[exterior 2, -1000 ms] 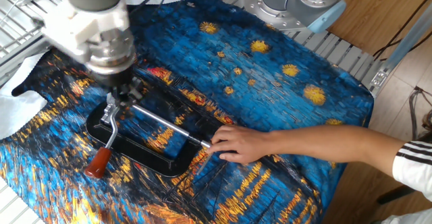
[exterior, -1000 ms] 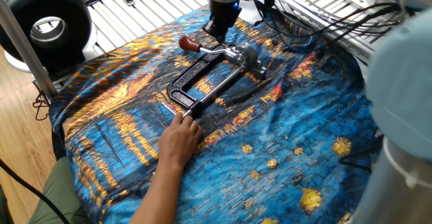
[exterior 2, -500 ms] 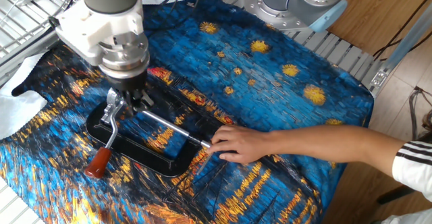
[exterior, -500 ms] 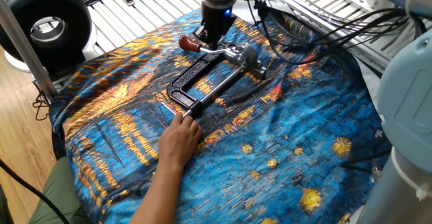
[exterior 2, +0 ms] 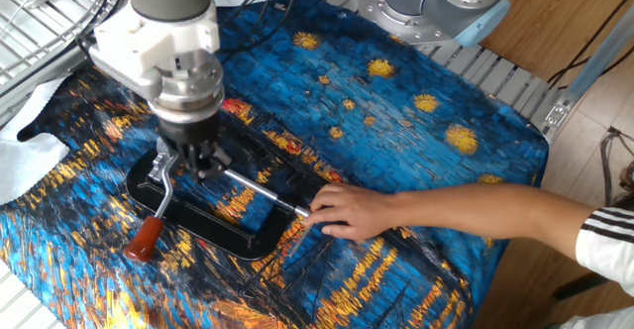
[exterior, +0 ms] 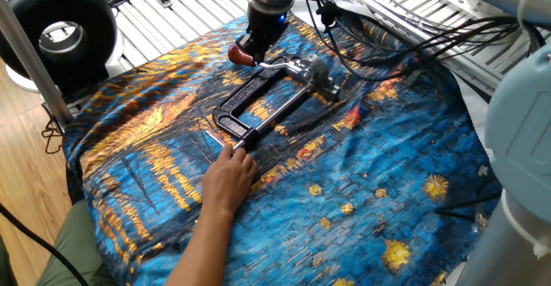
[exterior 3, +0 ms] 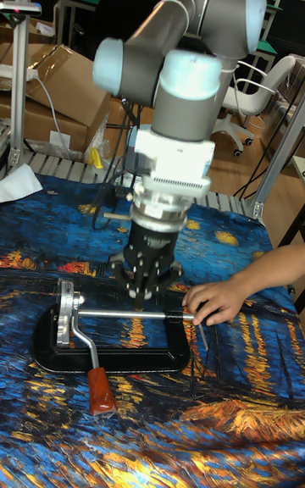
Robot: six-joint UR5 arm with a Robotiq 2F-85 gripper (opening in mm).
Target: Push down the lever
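The lever [exterior 3: 81, 337] is a slim silver arm with a dark red tip [exterior 3: 100, 391]. It juts out from the screw head of a black clamp frame [exterior 3: 110, 359] lying flat on the blue and orange cloth. The lever [exterior 2: 162, 196] also appears in the other fixed view and the lever [exterior: 272, 62] in one fixed view, its red tip [exterior: 240, 56] at the left. My gripper [exterior 3: 147, 288] points straight down over the clamp's screw rod, beside the lever's pivot end, and looks shut with nothing held. The gripper [exterior 2: 196, 159] and gripper [exterior: 256, 43] appear close above the clamp. I cannot tell whether there is contact.
A person's hand [exterior 2: 347, 210] presses on the far end of the clamp's rod, and the forearm reaches in from the side. Black cables [exterior: 387, 45] trail over the cloth behind the clamp. A round black device [exterior: 56, 27] stands past the table corner.
My gripper has slid sideways along the clamp, toward the lever's side. Lever, clamp and hand have not moved.
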